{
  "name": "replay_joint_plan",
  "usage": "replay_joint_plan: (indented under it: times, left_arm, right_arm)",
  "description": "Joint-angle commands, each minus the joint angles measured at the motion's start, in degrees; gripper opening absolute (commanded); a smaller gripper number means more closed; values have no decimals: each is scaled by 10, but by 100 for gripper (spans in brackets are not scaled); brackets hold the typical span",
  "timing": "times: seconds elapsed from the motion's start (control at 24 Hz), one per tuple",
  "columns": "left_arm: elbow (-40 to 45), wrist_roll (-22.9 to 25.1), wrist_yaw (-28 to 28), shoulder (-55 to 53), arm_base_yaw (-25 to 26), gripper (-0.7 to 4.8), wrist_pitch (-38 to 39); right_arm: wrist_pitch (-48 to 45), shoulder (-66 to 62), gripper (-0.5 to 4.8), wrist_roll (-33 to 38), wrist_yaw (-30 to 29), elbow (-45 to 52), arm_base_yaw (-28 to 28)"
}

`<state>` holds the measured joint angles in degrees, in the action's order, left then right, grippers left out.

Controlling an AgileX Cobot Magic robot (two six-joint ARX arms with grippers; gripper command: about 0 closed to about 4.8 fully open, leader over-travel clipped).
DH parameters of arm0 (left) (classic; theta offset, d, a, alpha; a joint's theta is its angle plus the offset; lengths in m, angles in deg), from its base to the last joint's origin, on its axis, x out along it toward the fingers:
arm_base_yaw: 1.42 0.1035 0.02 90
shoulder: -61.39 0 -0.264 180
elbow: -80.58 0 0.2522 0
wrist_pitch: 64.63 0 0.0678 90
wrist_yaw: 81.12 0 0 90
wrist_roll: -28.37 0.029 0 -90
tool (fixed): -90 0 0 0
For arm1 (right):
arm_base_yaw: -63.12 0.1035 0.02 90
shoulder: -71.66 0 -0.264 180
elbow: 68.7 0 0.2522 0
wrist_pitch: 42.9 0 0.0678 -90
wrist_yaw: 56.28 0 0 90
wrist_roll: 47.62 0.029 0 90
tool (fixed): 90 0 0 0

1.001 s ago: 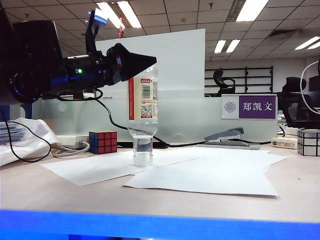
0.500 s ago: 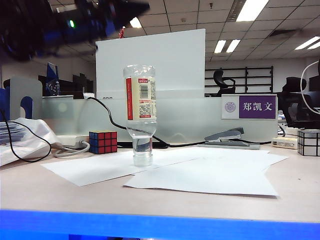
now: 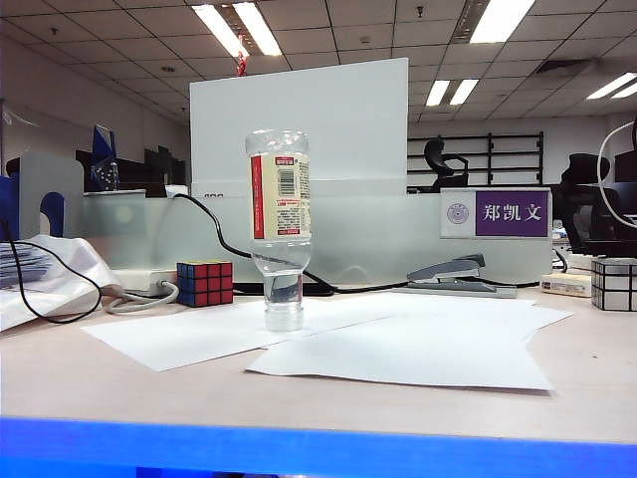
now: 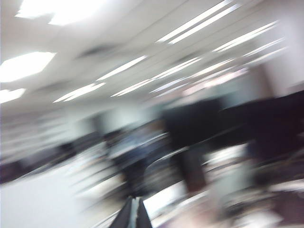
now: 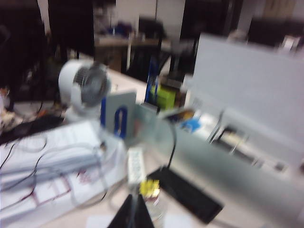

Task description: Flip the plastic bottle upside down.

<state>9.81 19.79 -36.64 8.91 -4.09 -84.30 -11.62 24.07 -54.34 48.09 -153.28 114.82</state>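
Pointing up toward ceiling lights, the left gripper (image 4: 134,214) shows only as two dark fingertips pressed together at the edge of its blurred wrist view, shut on nothing. Beyond those tips lies a smeared office of light strips and dark furniture; no task thing appears there.

The right gripper (image 5: 134,212) is likewise shut and empty, its dark tips meeting low in its own blurred view. Just past them sits the Rubik's cube (image 5: 148,188), seen as a yellowish patch, with a black flat device (image 5: 187,194) beside it, a white power strip (image 5: 136,165) a little farther, and a white desk fan (image 5: 85,88) well beyond.

Neither gripper appears in the exterior view. There the plastic bottle (image 3: 280,225) stands free on the table (image 3: 90,383), upside down and upright, balanced on its clear cap, which rests on a white paper sheet (image 3: 408,354). A little water fills the neck; the cream label with red stripe and barcode sits high. The cube (image 3: 205,283) stands apart from the bottle, on the side of the left arm; a grey stapler (image 3: 453,271) and a mirror cube (image 3: 614,283) lie on the other side.
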Motion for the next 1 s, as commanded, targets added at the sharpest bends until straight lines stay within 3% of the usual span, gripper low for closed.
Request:
replay_joint_plan:
  times: [0.04, 0.13, 0.21, 0.38, 0.5, 0.63, 0.75, 1.0]
  left_arm:
    - [0, 170, 121, 133, 73, -5, 312]
    - [0, 234, 174, 196, 111, -5, 421]
    - [0, 236, 173, 225, 120, -5, 466]
    - [7, 236, 170, 249, 118, -5, 510]
    - [53, 188, 170, 259, 118, -5, 531]
    - [123, 142, 145, 289, 118, -5, 504]
    - [218, 87, 131, 347, 118, -5, 452]
    - [338, 5, 134, 493, 118, -5, 436]
  right_arm:
    - [-20, 51, -5, -64, 24, 2, 0]
    - [-39, 90, -5, -87, 28, 24, -4]
    - [-82, 133, -5, -101, 67, 73, -23]
    - [-177, 208, -5, -78, 65, 198, -60]
    - [-266, 256, -5, -61, 63, 313, -80]
    - [-270, 262, -5, -24, 59, 364, -95]
    - [-250, 248, -5, 3, -29, 394, -102]
    - [-283, 223, -5, 82, -67, 458, -102]
